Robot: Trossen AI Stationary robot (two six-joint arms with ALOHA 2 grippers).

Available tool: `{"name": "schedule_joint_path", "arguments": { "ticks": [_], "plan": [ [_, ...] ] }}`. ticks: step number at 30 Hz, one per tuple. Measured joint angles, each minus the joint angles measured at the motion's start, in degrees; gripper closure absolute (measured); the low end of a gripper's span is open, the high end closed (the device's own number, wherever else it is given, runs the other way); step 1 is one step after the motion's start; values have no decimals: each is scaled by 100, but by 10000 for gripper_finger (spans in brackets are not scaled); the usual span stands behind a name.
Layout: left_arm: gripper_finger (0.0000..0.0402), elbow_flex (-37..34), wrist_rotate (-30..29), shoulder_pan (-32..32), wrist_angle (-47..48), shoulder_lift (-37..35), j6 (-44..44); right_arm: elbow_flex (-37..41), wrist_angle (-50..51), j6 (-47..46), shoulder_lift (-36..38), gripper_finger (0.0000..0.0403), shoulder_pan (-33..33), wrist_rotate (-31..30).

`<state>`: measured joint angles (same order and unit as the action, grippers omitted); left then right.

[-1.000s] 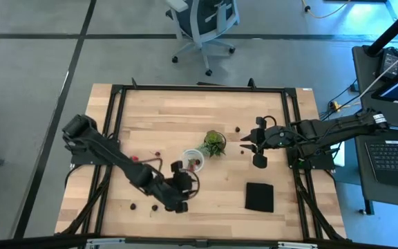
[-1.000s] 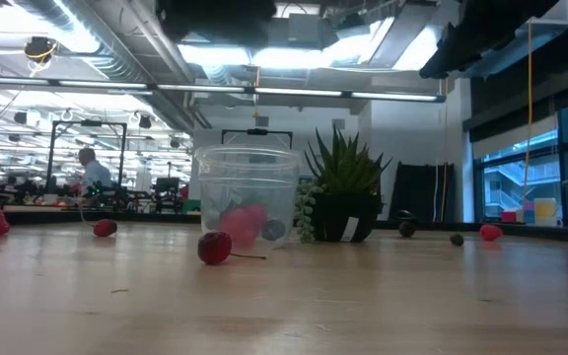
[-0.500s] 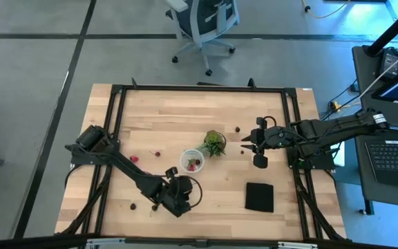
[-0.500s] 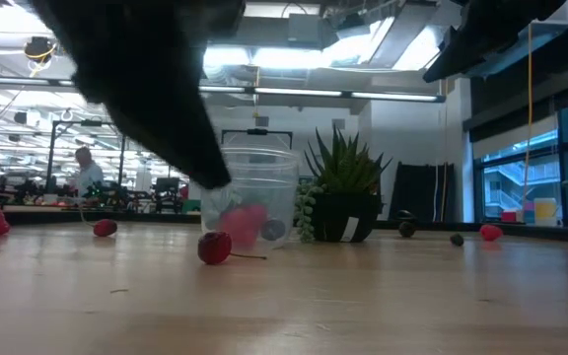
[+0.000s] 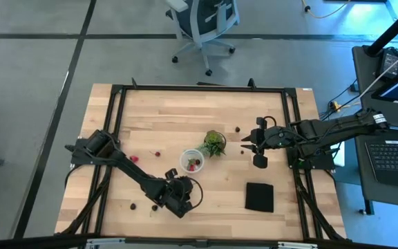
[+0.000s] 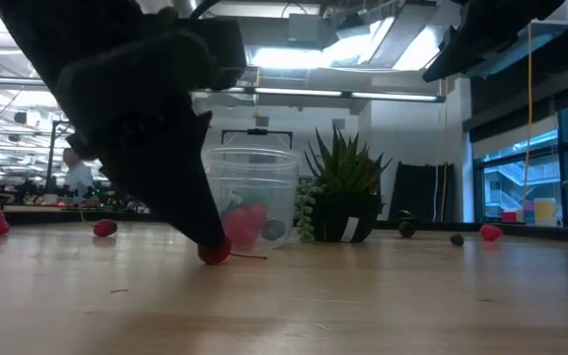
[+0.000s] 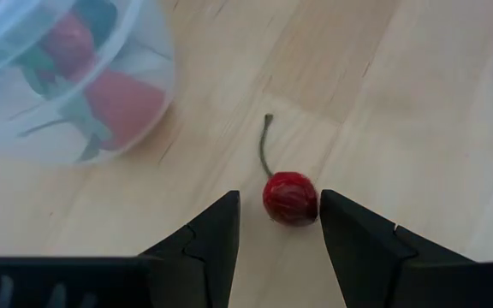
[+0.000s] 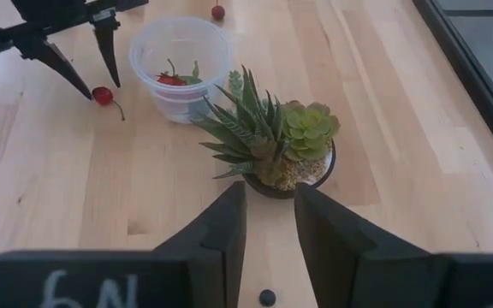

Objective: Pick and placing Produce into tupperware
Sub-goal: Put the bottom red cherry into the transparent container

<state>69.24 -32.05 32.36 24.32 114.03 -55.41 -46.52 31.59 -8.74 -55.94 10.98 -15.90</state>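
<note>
My left gripper is open, low over the table on the near side of the tupperware, with a finger on either side of a red cherry that lies on the wood with its stem toward the tupperware. The low view shows the fingers coming down at the cherry. The round translucent tupperware holds red pieces. My right gripper is open and waits right of the potted plant; a small dark berry lies on the table beneath it. My left gripper stands around the cherry from above, slanting down. One finger lies right beside the cherry's side, and a gap shows at the other finger. I cannot tell whether it touches. The cherry rests on the table.
More produce is scattered on the wood: a red piece, a small one, dark ones near the front left, and another behind the plant. A flat black square lies front right.
My left gripper has moved from beside the tupperware toward the table's near edge and come down, so that its fingers now stand around the cherry. The cherry and the tupperware have stayed in place.
</note>
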Motion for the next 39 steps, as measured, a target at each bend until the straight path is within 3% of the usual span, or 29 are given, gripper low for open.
{"name": "schedule_joint_path", "arguments": {
  "ticks": [20, 25, 39],
  "plan": [
    [246, 0, 19, -222, -123, 12, 4, 0, -4, -1, -4, 299, 1, -2],
    [246, -2, 677, -334, -133, 36, 44, 0, 1, -1, -4, 299, 0, -2],
    [247, 2, 528, -317, -184, 100, 32, 0, 68, -1, -4, 299, 0, -4]
  ]
}}
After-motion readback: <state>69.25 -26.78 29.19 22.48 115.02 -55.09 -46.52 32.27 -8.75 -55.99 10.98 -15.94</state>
